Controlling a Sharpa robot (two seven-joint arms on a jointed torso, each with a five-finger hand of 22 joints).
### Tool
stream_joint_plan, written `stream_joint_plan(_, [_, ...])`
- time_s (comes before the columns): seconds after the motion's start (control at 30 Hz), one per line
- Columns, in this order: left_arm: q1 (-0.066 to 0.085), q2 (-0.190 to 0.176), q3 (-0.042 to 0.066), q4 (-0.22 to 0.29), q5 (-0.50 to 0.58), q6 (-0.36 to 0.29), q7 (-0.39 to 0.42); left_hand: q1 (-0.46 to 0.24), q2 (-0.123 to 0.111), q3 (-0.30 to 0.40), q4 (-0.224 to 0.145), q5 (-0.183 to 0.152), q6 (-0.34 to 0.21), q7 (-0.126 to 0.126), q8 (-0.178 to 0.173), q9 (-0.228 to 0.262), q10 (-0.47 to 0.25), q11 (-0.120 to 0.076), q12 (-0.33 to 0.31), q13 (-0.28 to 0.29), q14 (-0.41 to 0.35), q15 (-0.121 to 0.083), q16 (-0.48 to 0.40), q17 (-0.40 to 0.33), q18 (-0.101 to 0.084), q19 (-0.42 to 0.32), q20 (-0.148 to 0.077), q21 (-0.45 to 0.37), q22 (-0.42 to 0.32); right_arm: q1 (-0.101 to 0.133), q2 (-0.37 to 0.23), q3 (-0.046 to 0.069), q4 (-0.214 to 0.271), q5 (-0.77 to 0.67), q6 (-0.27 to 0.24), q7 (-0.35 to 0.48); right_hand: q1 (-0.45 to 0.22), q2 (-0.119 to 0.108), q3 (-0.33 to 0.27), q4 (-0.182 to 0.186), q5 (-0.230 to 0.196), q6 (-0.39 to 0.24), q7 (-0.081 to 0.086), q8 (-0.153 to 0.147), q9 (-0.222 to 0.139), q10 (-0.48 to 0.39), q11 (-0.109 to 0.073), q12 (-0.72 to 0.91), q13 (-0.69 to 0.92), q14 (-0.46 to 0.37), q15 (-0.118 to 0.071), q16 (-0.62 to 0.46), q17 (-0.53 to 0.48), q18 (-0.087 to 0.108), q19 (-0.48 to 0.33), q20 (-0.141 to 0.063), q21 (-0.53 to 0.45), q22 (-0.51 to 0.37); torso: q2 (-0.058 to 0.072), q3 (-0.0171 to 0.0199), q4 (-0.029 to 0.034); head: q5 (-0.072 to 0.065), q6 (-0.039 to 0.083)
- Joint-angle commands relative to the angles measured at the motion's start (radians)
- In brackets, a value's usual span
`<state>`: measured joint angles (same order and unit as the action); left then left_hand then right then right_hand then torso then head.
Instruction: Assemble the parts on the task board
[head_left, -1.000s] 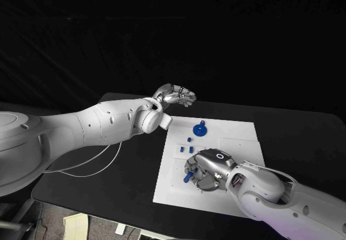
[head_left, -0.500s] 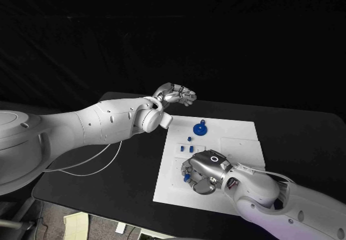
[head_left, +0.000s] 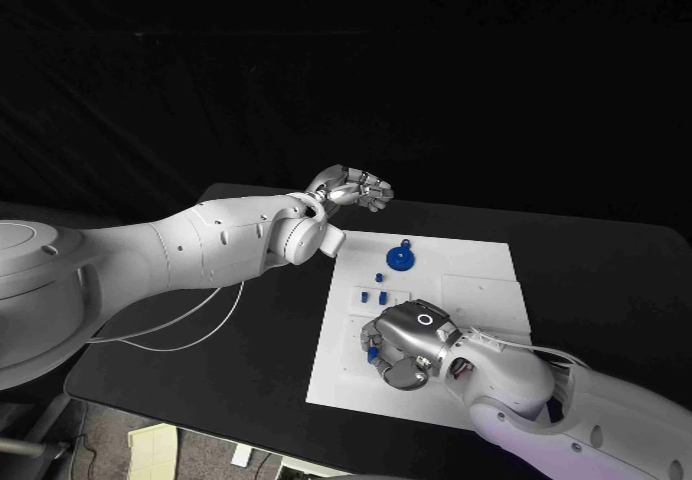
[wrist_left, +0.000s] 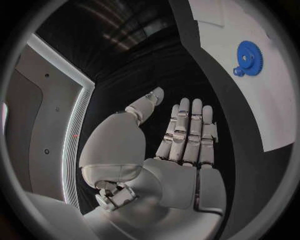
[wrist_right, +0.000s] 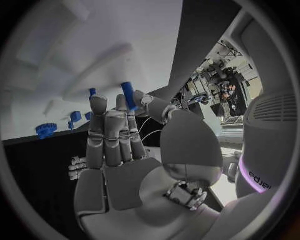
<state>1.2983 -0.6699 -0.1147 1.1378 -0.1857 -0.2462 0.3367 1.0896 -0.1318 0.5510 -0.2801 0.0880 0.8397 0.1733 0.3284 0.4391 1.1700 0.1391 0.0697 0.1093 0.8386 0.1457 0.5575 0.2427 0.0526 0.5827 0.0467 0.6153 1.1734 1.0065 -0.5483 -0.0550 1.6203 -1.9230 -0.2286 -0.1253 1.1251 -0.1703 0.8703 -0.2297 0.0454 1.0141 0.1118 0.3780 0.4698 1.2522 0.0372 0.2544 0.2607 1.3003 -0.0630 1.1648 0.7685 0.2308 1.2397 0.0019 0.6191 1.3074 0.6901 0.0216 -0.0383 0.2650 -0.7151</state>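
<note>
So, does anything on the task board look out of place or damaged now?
Nothing stands out. The blue gear lies flat on the white task board, the small blue pieces sit in a row, and the right hand holds a blue peg above it.

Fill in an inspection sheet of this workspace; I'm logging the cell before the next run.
Surface: black table, white task board in the middle.
Job's things: blue gear on the board's far end; small blue pegs standing near the middle; a blue peg in the right hand.
Clutter: nothing seen.
Hands: left hand over the table's far edge, holding nothing; right hand over the board, pinching the peg.
Cables: white cable looping under the left arm.
Surroundings: dark backdrop.
</note>
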Motion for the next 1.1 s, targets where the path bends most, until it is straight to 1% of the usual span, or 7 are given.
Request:
stream_joint_plan(0.03, [0.002,0.001,0.001,0.001,0.005,0.012,0.006,0.001,0.009,-0.005,0.0,-0.006,-0.004,-0.001,0.006,-0.002,-0.01,0.0,0.002,-0.002,0.001,0.006,-0.004,0.002,0.006,-0.001,0.005,-0.006,0.002,-0.009,-0.001,-0.009,-0.005,0.021,0.031,0.015,-0.007,-0.014,-0.002,-0.003,0.005,-0.006,0.005,-0.007,-0.002,-0.012,0.006,-0.005,-0.002,-0.009,-0.006,-0.002,-0.002,0.031,-0.007,-0.004,0.005,0.019,0.0,0.0,-0.0005,0.0,0.001])
stream_joint_plan(0.1, [0.002,0.001,0.001,0.002,0.005,0.012,0.006,0.001,0.009,-0.005,0.0,-0.006,-0.004,-0.001,0.006,-0.002,-0.01,0.0,0.002,-0.002,0.001,0.006,-0.004,0.002,0.006,-0.001,0.005,-0.007,0.002,-0.009,-0.004,-0.009,-0.007,0.038,0.022,0.02,-0.018,-0.031,-0.019,-0.007,0.01,-0.019,0.011,-0.016,-0.005,-0.025,0.012,-0.013,-0.004,-0.009,-0.001,-0.003,-0.003,0.031,-0.008,-0.003,0.007,0.019,0.0,0.0,-0.0005,0.0,0.001])
stream_joint_plan(0.3, [0.002,0.0,0.001,0.001,0.005,0.012,0.005,0.001,0.009,-0.005,0.0,-0.006,-0.004,-0.001,0.006,-0.002,-0.01,0.0,0.002,-0.002,0.001,0.007,-0.005,0.002,0.006,-0.001,0.005,-0.007,0.002,-0.009,-0.009,-0.009,-0.007,0.086,-0.036,0.041,-0.096,-0.086,-0.197,-0.053,0.082,-0.104,0.049,-0.064,-0.024,-0.117,0.044,-0.065,-0.028,-0.009,0.033,-0.004,-0.004,0.031,-0.015,-0.003,0.011,0.019,0.0,0.0001,-0.0011,0.0,0.001])
stream_joint_plan(0.43, [0.002,-0.001,0.001,0.002,0.003,0.011,0.007,0.001,0.009,-0.005,0.0,-0.006,-0.004,-0.001,0.006,-0.002,-0.01,0.001,0.002,-0.002,0.0,0.007,-0.006,0.003,0.006,-0.001,0.005,-0.007,0.002,-0.009,-0.011,-0.009,-0.004,0.094,-0.07,0.04,-0.096,-0.09,-0.264,-0.057,0.102,-0.136,0.062,-0.078,-0.031,-0.158,0.061,-0.089,-0.047,-0.014,0.047,-0.002,-0.002,0.031,-0.021,-0.004,0.007,0.015,0.0,0.0008,-0.0005,-0.001,0.002])
stream_joint_plan(0.9, [0.001,-0.001,0.001,0.001,-0.002,0.011,0.007,0.002,0.008,-0.005,0.0,-0.006,-0.005,-0.001,0.007,-0.002,-0.011,0.001,0.002,-0.003,0.0,0.007,-0.008,0.005,0.005,-0.003,0.006,-0.009,0.003,-0.009,-0.045,-0.008,0.021,0.128,-0.164,0.046,-0.059,-0.094,-0.279,-0.047,0.133,-0.147,0.066,-0.08,-0.036,-0.181,0.073,-0.103,-0.075,-0.019,0.059,0.0,-0.004,0.031,-0.02,-0.001,-0.002,0.008,0.0,0.001,-0.0002,-0.006,0.007])
stream_joint_plan(1.03, [0.001,0.0,0.001,0.0,-0.002,0.011,0.007,0.002,0.008,-0.005,0.001,-0.006,-0.005,0.0,0.007,-0.002,-0.011,0.001,0.002,-0.003,0.0,0.007,-0.009,0.005,0.005,-0.004,0.006,-0.01,0.003,-0.002,-0.072,0.007,0.037,0.242,-0.17,0.079,-0.056,-0.094,-0.275,-0.043,0.137,-0.144,0.066,-0.078,-0.036,-0.177,0.073,-0.1,-0.078,-0.018,0.058,0.001,-0.005,0.031,-0.019,0.0,-0.003,0.007,0.0,0.0009,-0.0001,-0.013,0.013])
stream_joint_plan(1.1, [0.001,-0.001,0.001,0.0,-0.001,0.011,0.007,0.002,0.008,-0.005,0.001,-0.006,-0.005,0.0,0.007,-0.002,-0.011,0.001,0.002,-0.004,0.0,0.008,-0.009,0.005,0.005,-0.004,0.006,-0.01,0.003,0.017,-0.093,0.02,0.042,0.389,-0.144,0.103,-0.059,-0.09,-0.276,-0.038,0.139,-0.138,0.064,-0.074,-0.036,-0.164,0.069,-0.093,-0.079,-0.019,0.055,0.002,-0.005,0.031,-0.019,0.001,-0.004,0.007,-0.001,0.0008,-0.0004,-0.018,0.018])
